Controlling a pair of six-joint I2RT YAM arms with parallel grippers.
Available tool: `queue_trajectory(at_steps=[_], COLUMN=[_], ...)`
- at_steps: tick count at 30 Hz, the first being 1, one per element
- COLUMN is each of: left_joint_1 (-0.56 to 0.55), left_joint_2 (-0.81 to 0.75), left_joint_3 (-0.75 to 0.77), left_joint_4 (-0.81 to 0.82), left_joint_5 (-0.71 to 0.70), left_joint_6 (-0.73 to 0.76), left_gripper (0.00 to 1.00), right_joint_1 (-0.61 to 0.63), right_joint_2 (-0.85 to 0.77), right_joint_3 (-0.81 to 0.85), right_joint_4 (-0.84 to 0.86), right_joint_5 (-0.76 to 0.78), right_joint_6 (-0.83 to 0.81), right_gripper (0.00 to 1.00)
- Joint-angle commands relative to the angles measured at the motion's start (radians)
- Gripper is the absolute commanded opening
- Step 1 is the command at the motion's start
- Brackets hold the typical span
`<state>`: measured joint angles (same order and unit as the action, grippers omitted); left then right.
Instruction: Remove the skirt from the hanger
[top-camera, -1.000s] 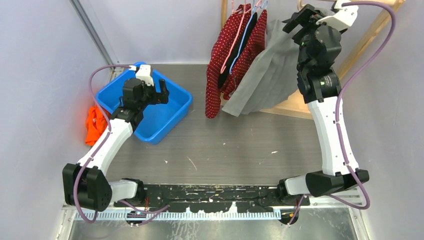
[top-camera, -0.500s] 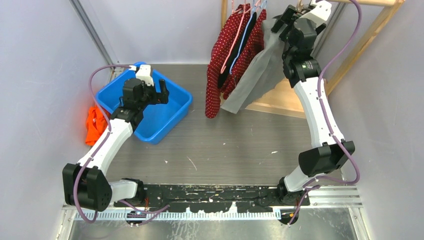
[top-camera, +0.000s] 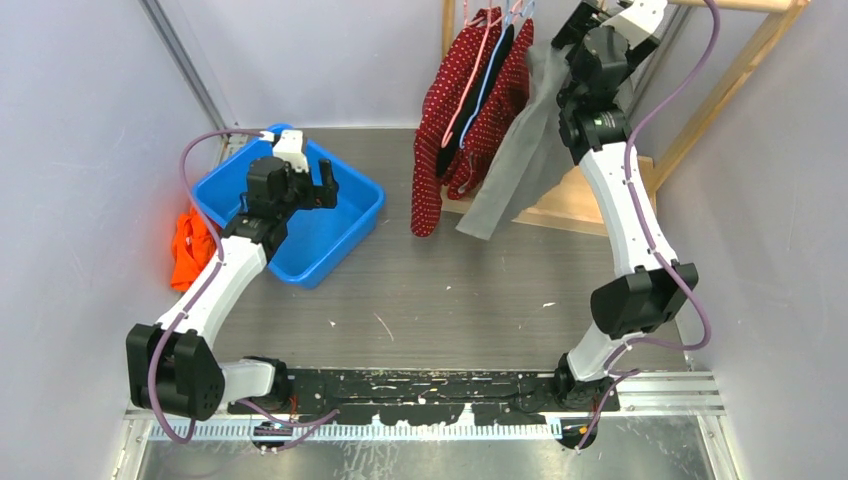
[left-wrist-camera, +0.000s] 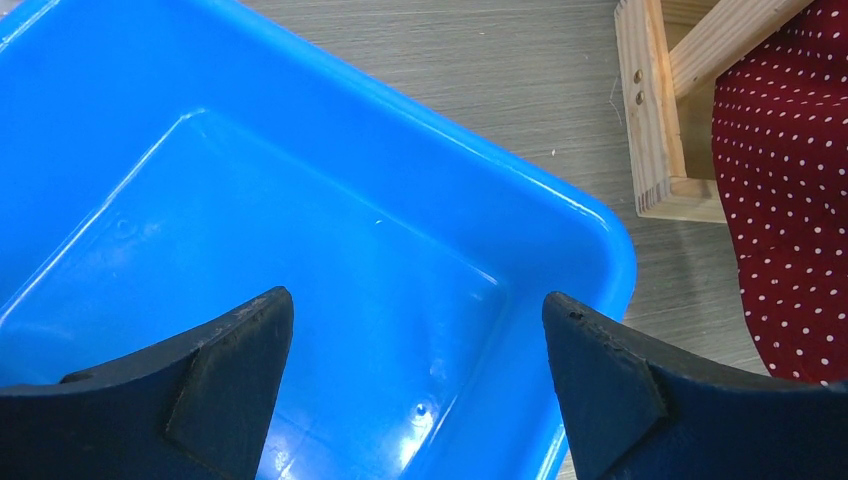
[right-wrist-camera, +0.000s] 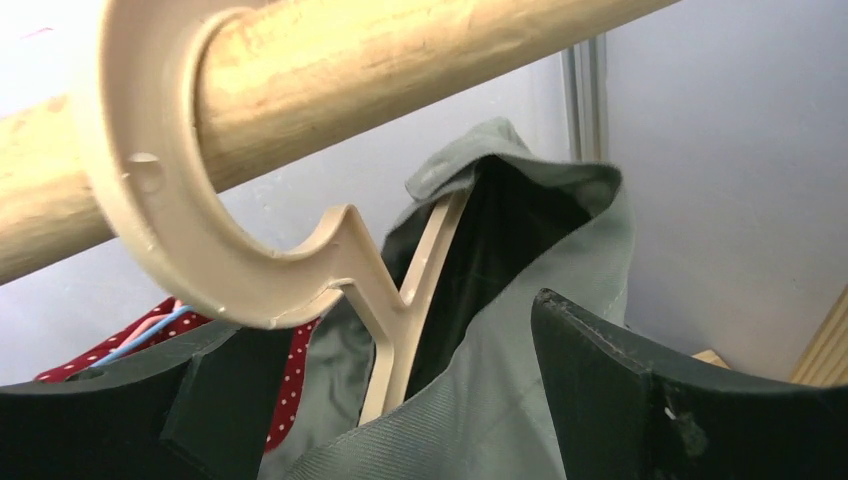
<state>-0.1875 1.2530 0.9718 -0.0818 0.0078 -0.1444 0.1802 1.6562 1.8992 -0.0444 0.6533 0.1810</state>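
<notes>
The grey skirt (top-camera: 520, 150) hangs from a beige plastic hanger (right-wrist-camera: 395, 300) hooked over the wooden rod (right-wrist-camera: 350, 60) at the back right. My right gripper (top-camera: 583, 18) is raised to the rod. In the right wrist view it (right-wrist-camera: 385, 335) is open, its jaws on either side of the hanger's neck and the skirt's waistband (right-wrist-camera: 520, 360), and it grips nothing. My left gripper (top-camera: 325, 180) is open and empty above the blue bin (top-camera: 350, 225), whose floor fills the left wrist view (left-wrist-camera: 300, 250).
A red polka-dot garment (top-camera: 470, 110) hangs on pink and blue hangers just left of the skirt. The wooden rack's base (top-camera: 570, 205) lies under the skirt. An orange cloth (top-camera: 188, 250) lies left of the bin.
My right arm has swung left and slightly down at the rod, and the skirt has drawn in narrower beneath it. The left arm has not moved.
</notes>
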Motion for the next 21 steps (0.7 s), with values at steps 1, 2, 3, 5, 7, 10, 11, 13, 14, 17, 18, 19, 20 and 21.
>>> queue_trajectory(at_steps=[1, 2, 3, 5, 7, 10, 11, 13, 14, 17, 18, 19, 20, 21], left_joint_1=[0.004, 0.004, 0.004, 0.004, 0.005, 0.001, -0.001, -0.004, -0.004, -0.004, -0.004, -0.006, -0.006, -0.006], left_joint_2=[-0.001, 0.000, 0.002, 0.005, 0.007, 0.010, 0.010, 0.010, 0.010, 0.010, 0.009, 0.034, 0.042, 0.046], left_joint_3=[0.021, 0.021, 0.021, 0.021, 0.021, 0.019, 0.020, 0.021, 0.022, 0.022, 0.021, 0.022, 0.023, 0.025], left_joint_4=[0.017, 0.017, 0.017, 0.017, 0.016, 0.017, 0.017, 0.016, 0.015, 0.014, 0.015, 0.015, 0.016, 0.015], left_joint_5=[0.000, 0.001, 0.002, 0.001, 0.003, 0.006, 0.006, 0.009, 0.010, 0.010, 0.010, 0.010, 0.010, 0.012], left_joint_6=[0.019, 0.020, 0.021, 0.020, 0.020, 0.021, 0.021, 0.020, 0.020, 0.022, 0.022, 0.022, 0.022, 0.022], left_gripper=[0.94, 0.94, 0.94, 0.94, 0.94, 0.94, 0.94, 0.94, 0.93, 0.94, 0.94, 0.94, 0.93, 0.93], right_joint_1=[0.002, 0.002, 0.001, 0.002, 0.002, 0.002, 0.002, 0.000, 0.000, 0.000, 0.000, 0.001, 0.001, 0.000], right_joint_2=[0.042, 0.046, 0.046, 0.037, 0.017, -0.016, -0.023, -0.025, -0.024, -0.029, -0.037, -0.041, -0.050, -0.057], right_joint_3=[0.052, 0.051, 0.046, 0.020, -0.024, -0.091, -0.102, -0.114, -0.118, -0.138, -0.151, -0.163, -0.178, -0.188], right_joint_4=[0.057, 0.057, 0.057, 0.061, 0.082, 0.131, 0.136, 0.143, 0.146, 0.160, 0.172, 0.185, 0.197, 0.210], right_joint_5=[0.079, 0.091, 0.100, 0.121, 0.148, 0.192, 0.205, 0.231, 0.246, 0.284, 0.289, 0.291, 0.290, 0.289], right_joint_6=[-0.059, -0.063, -0.064, -0.070, -0.079, -0.102, -0.109, -0.130, -0.143, -0.170, -0.177, -0.181, -0.182, -0.185], right_gripper=[0.92, 0.92, 0.92, 0.92, 0.92, 0.92, 0.92, 0.91, 0.91, 0.87, 0.82, 0.75, 0.66, 0.57])
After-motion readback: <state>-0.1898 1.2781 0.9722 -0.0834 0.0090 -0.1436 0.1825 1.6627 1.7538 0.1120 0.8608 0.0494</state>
